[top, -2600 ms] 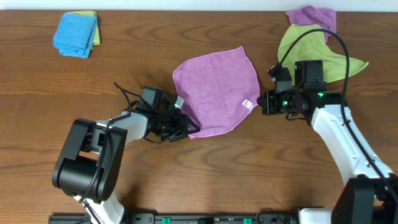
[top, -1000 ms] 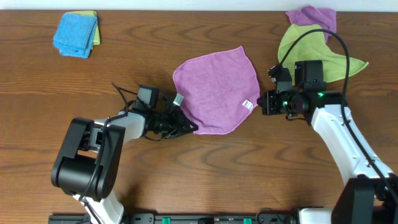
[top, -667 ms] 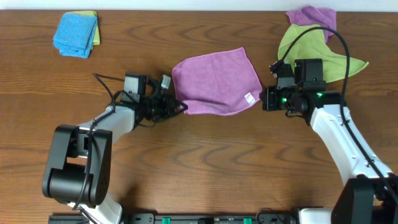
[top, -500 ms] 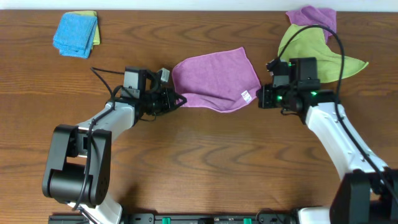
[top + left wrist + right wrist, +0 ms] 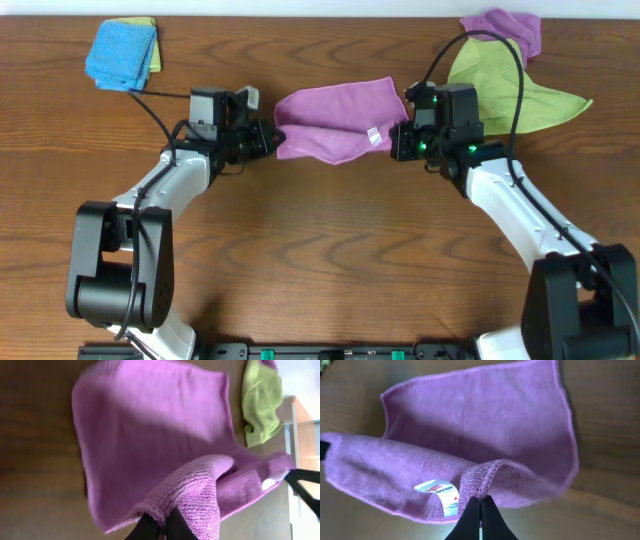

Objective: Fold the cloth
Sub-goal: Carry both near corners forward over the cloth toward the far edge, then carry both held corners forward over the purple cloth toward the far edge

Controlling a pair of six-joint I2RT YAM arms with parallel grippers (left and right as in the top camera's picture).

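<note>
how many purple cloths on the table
2: the tagged lilac towel mid-table, and a crumpled purple cloth at the far right corner, behind the lime-green cloth, which may hide part of it.

Left wrist view: whole frame soft. Left gripper point(image 5: 164, 521) cut off by the lower edge, only its tips showing, pinched into a fold of the cloth point(image 5: 150, 425). Right wrist view: right gripper point(image 5: 480, 505) cut at the bottom; print on the tag point(image 5: 439, 491) just left of it unreadable. Overhead: both grippers' tips too small to make out. Beyond the right gripper, second purple cloth point(image 5: 505, 28) meets lime-green cloth point(image 5: 510, 85); which overlaps cannot be told.
</note>
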